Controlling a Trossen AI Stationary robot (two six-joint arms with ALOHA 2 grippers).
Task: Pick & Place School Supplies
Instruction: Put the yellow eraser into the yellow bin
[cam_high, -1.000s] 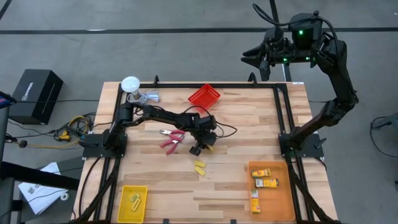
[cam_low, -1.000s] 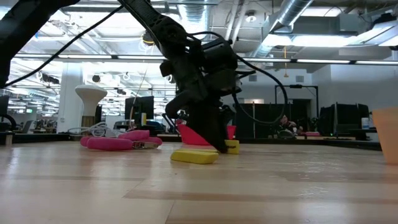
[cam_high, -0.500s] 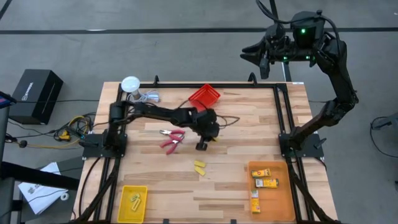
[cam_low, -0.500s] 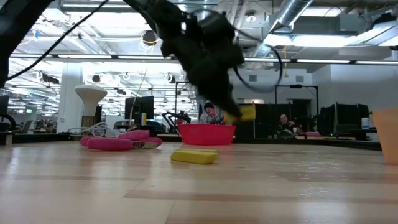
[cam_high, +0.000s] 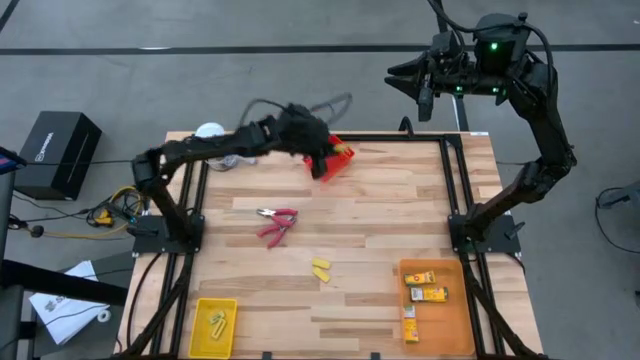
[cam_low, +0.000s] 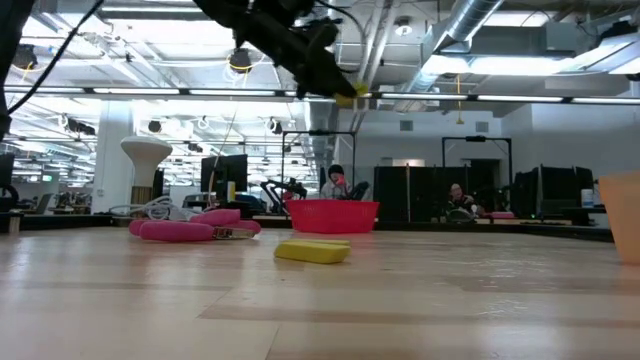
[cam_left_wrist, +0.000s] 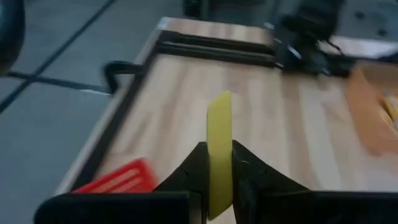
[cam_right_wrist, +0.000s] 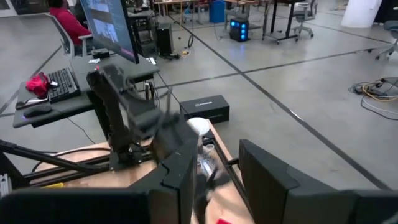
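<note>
High view: left gripper (cam_high: 322, 165) raised above the far edge of the wooden table (cam_high: 380, 200), just over the small red plastic bin (cam_high: 338, 155). Left wrist view: dark fingers (cam_left_wrist: 198, 163) pinched narrowly on a flat, pale yellow piece (cam_left_wrist: 219, 149), held upright on edge between them, with the red bin's corner and the table's black frame below. Low view: same yellow piece seen as a small spot at the tip of the lifted arm, well above the tabletop, above and a little ahead of the red bin.

On the table: two more small yellow pieces (cam_high: 320, 268) lying near the middle, well apart from the raised gripper; red-handled pliers-like tool (cam_high: 277, 222) lying flat just beside and beyond them toward the left arm's base. Small yellow-orange boxes (cam_high: 426, 285) resting inside the orange tray (cam_high: 455, 330) at the near right corner. Tiny yellow pieces (cam_high: 217, 321) inside the yellow bin (cam_high: 198, 335) at the near left corner. White round object with a cable (cam_high: 209, 134) at the far left corner.

Right gripper (cam_high: 418, 85) parked high, beyond the table's far right corner, off the tabletop. Right wrist view: fingers (cam_right_wrist: 180, 174) standing apart with a clear gap, holding nothing.
</note>
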